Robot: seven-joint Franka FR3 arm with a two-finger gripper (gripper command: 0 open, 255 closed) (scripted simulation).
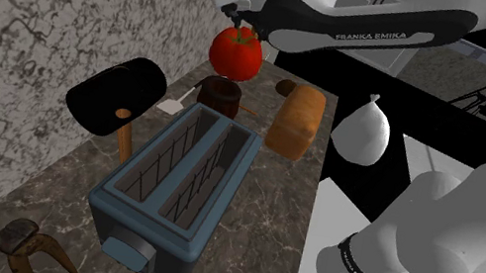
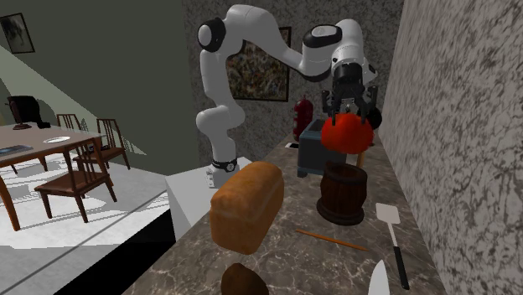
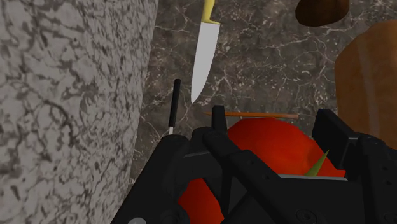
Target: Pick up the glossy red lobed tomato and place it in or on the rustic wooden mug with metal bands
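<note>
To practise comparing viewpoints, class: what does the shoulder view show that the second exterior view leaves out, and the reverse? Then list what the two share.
Shoulder view's own: a white pear-shaped object beyond the counter's right edge and a brown curved object on the dark stone counter.
Second exterior view's own: a dining table with chairs, and a framed picture on the far wall.
Shared: the gripper holding the red tomato above the wooden mug, the bread loaf, the toaster and the white spatula.
</note>
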